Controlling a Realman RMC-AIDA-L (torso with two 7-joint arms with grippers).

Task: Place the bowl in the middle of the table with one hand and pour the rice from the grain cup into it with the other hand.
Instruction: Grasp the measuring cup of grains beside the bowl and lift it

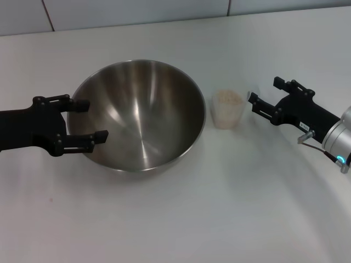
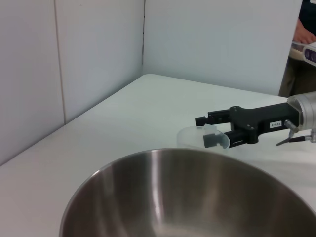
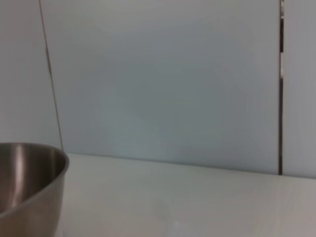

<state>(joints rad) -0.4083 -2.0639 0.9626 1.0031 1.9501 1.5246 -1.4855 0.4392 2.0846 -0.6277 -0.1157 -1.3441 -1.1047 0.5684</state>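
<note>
The steel bowl (image 1: 145,112) stands on the white table (image 1: 192,219), a little left of the middle. My left gripper (image 1: 96,119) is at the bowl's left rim, open, with both fingertips over the rim's edge. The grain cup (image 1: 227,109), filled with rice (image 1: 227,97), stands upright just right of the bowl. My right gripper (image 1: 264,90) is open a short way right of the cup, pointing at it and apart from it. The left wrist view shows the bowl (image 2: 187,197) close up, with the cup (image 2: 190,136) and right gripper (image 2: 203,130) beyond it.
A pale panelled wall (image 1: 137,11) runs along the table's far edge. Bare tabletop lies in front of the bowl and cup. In the right wrist view, the bowl's side (image 3: 24,182) stands before the wall.
</note>
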